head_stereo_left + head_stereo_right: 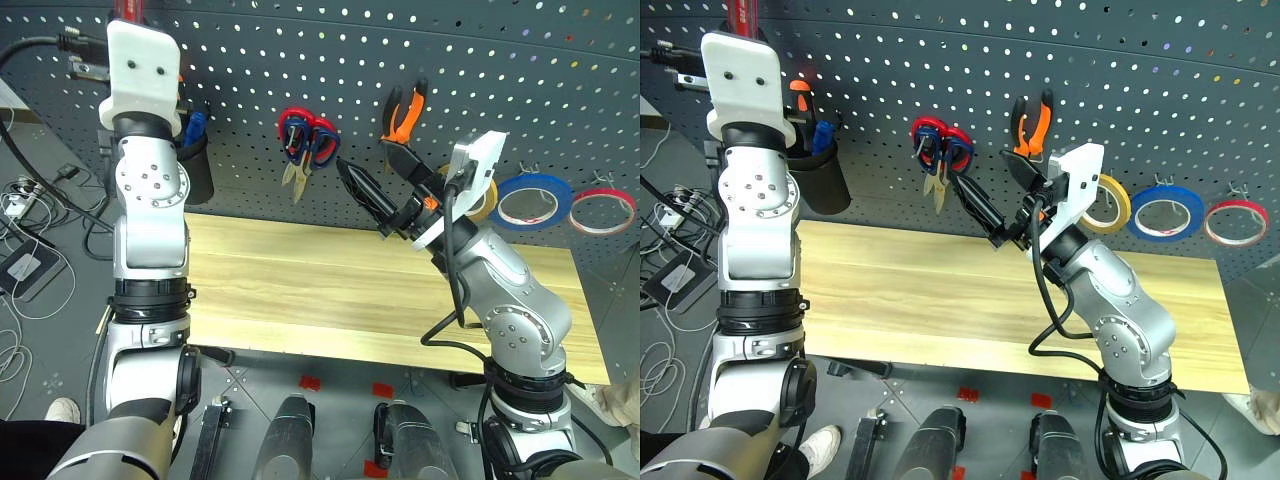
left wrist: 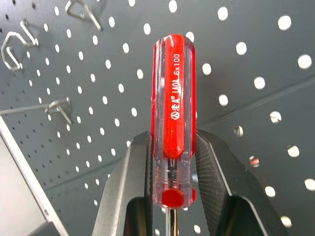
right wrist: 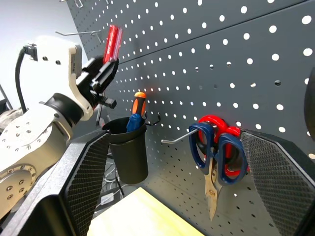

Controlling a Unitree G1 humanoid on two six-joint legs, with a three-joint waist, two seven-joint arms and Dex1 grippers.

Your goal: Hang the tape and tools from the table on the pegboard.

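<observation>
Gripping small red-handled screwdriver (image 2: 173, 118), left hand (image 3: 101, 73) near black cup (image 3: 127, 150) on dark grey pegboard (image 1: 400, 60). Right hand (image 1: 385, 190) released, empty. Risk: shaft misses cup mouth, tool drops.

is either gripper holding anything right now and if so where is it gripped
The left gripper holds the red-handled screwdriver, its fingers clamped on the lower end of the handle near the shaft. The right gripper is open, holding nothing.

Both head views look down and forward over the tabletop (image 1: 300, 290) at the pegboard (image 1: 400, 60); both wrist views face that pegboard close up.
</observation>
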